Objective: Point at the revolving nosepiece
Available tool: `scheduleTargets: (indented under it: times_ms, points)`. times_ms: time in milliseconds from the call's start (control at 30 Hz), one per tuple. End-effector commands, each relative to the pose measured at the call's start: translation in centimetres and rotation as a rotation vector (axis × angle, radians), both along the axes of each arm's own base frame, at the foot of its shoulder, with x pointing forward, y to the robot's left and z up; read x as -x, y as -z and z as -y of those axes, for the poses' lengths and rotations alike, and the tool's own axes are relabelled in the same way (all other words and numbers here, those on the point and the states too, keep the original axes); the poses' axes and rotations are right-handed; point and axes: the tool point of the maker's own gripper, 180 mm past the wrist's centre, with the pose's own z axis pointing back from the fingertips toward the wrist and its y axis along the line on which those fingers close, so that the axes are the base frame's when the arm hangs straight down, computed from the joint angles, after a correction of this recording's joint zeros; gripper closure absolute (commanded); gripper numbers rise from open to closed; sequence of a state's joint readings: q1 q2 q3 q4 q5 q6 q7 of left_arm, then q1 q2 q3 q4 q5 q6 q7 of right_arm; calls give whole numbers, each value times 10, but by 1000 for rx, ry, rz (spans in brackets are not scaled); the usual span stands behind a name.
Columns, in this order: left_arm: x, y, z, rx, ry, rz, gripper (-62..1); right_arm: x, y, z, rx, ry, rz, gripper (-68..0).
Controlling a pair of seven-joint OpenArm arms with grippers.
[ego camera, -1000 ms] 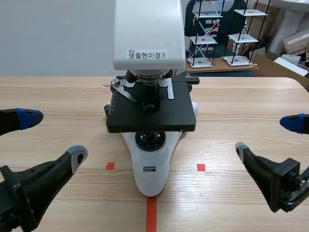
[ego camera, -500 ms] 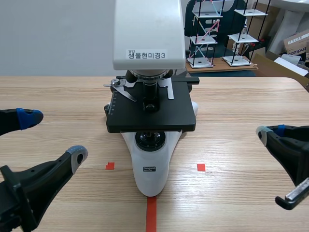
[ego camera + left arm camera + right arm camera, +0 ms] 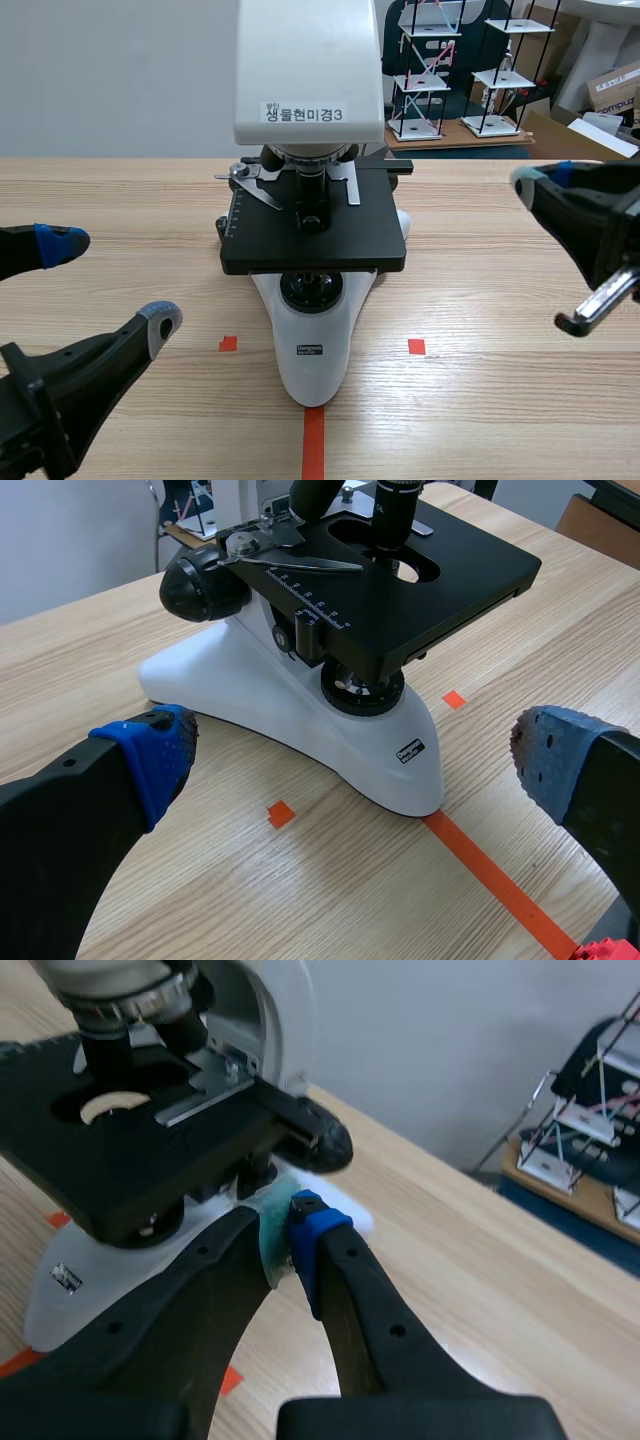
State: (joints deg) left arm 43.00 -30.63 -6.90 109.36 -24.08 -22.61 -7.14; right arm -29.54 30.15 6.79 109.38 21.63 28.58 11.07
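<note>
A white microscope (image 3: 312, 330) with a black stage (image 3: 315, 235) stands mid-table. Its revolving nosepiece (image 3: 305, 155) sits under the white head, with objectives hanging over the stage. In the right wrist view the nosepiece (image 3: 120, 992) shows as a ringed turret above the stage (image 3: 120, 1150), ahead of and well beyond my right gripper (image 3: 290, 1225). That gripper (image 3: 540, 182) is shut on nothing and raised to the right of the stage. My left gripper (image 3: 110, 282) stands open, well above the table at the front left; the microscope base (image 3: 300, 705) lies ahead between its fingers (image 3: 150, 750).
Wire model racks (image 3: 440, 70) and a cardboard box (image 3: 615, 90) stand behind the table's far edge. A black focus knob (image 3: 325, 1140) juts from the microscope's side near my right gripper. Bare wood lies on both sides of the microscope.
My right gripper has shut and risen from the front right to stage height, nearer the microscope. The left arm has not moved.
</note>
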Motion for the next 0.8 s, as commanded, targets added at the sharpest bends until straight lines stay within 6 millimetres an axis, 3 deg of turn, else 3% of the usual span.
scheduleTargets:
  times_ms: [0,333,533,767]
  points:
    - [-1,-9,3,20,3,24,-623,-3,-11,-8,-4,-31,36,2]
    - [-1,-9,3,20,3,25,-623,-22,-23,-34,10,-112,98,2]
    - [-1,-9,3,20,3,25,-623,-30,-14,-47,-7,-172,75,2]
    - [-1,-10,3,20,3,28,-623,-34,-10,-48,-19,-168,65,2]
